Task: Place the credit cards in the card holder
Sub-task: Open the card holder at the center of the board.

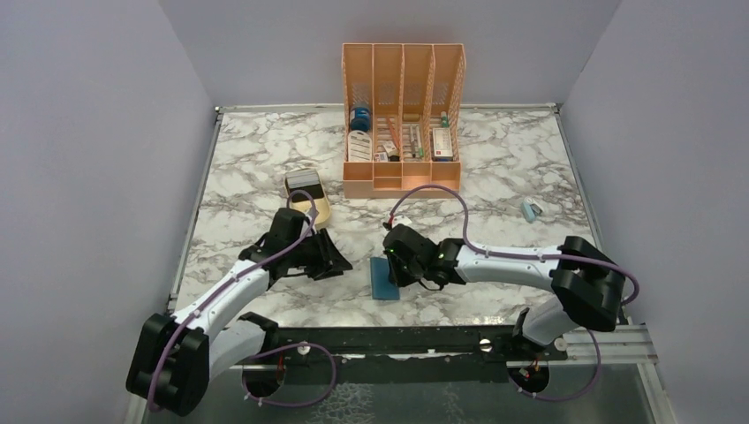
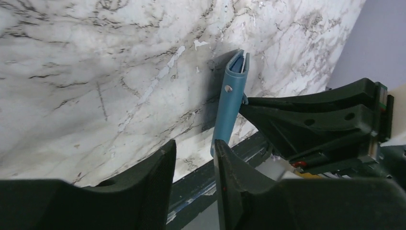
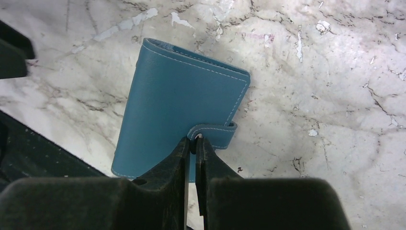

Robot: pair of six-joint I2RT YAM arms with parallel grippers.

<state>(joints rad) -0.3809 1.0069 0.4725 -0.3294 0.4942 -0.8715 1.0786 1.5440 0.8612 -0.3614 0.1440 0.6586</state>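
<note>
My right pincer [image 3: 194,141] pinches the snap tab [image 3: 214,130] of the card holder [image 3: 177,96]; left pincer [image 2: 194,146] half open, empty. Holder closed; cards [image 1: 304,182] on tray [image 1: 322,215], none loaded.

The left arm [image 1: 231,291] and right arm [image 1: 508,262] had white shells and black joints. Thin purple cables [image 1: 439,189] looped along both

There are 2 arms [image 1: 238,287] [image 1: 512,261], 1 card holder [image 1: 385,283], 1 orange organiser [image 1: 403,124], 1 beige tray [image 1: 322,212] and 1 pale-blue item [image 1: 531,210].
</note>
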